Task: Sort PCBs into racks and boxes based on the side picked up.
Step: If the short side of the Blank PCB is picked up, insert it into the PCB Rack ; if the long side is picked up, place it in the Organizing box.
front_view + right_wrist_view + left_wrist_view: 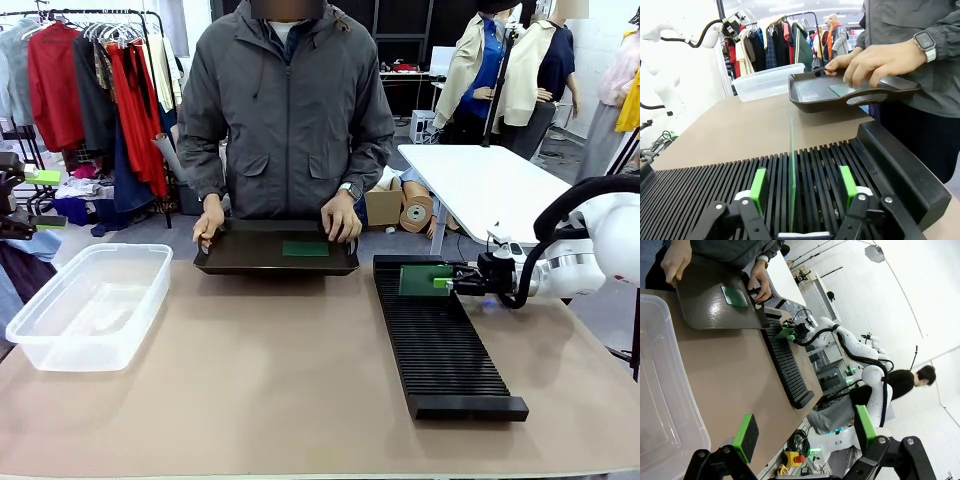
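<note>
One green PCB [791, 170] stands on edge in a slot at the far end of the black rack [440, 345]. My right gripper [802, 185] straddles it, open, with a gap between each green pad and the board. In the front view this PCB [425, 280] sits just left of the right gripper [447, 284]. A second PCB [305, 248] lies flat in the black tray [240, 262] that a person holds by both ends at the far edge. My left gripper [805, 432] hangs open and empty above the near end of the clear box [660, 390], which is empty.
The clear box [90, 300] stands at the table's left, the rack at the right, running from near to far. The person's hands [342, 222] rest on the tray. Bare tan tabletop lies between box and rack.
</note>
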### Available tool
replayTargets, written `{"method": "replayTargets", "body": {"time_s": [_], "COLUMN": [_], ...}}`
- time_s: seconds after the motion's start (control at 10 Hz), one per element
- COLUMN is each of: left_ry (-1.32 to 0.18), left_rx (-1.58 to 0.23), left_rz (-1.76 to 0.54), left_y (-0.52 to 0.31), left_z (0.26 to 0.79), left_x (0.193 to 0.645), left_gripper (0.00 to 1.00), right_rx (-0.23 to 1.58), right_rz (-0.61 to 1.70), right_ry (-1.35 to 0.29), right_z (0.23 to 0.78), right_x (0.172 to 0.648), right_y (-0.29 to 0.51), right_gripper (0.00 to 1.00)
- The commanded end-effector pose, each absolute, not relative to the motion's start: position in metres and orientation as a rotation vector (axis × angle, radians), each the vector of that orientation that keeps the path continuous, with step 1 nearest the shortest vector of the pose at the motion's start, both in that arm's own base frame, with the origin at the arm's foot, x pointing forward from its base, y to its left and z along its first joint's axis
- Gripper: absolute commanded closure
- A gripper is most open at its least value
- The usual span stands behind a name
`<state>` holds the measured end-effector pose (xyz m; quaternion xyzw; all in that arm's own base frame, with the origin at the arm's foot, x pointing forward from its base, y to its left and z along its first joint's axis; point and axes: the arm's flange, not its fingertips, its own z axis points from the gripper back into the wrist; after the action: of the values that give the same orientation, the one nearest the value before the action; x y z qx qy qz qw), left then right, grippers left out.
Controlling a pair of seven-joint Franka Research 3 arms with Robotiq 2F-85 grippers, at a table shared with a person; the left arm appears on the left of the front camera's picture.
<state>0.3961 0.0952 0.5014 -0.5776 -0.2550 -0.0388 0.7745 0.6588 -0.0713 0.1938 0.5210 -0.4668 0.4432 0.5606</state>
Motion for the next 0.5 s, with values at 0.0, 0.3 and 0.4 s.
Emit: {"method": "replayTargets", "body": {"time_s": [0.0,0.3,0.4], "left_ry": [-0.547,-0.547,-0.547], "left_rx": [-1.250,-1.250,-1.250], "left_rz": [-0.084,-0.084,-0.084], "left_y": [0.0954,0.0954,0.0954], "left_z": [0.5026,0.5026,0.5026], "left_x": [0.3953,0.3953,0.3953], "left_gripper": [0.00,0.00,0.00], "right_rx": [1.225,1.224,1.221], "right_rz": [1.043,1.034,1.051], "right_ry": [-1.129,-1.124,-1.111], "right_z": [0.1986,0.2000,0.2006], "right_x": [0.6533,0.6533,0.6523], "right_y": [-0.0691,-0.0684,-0.0683], "right_gripper": [0.00,0.00,0.00]}}
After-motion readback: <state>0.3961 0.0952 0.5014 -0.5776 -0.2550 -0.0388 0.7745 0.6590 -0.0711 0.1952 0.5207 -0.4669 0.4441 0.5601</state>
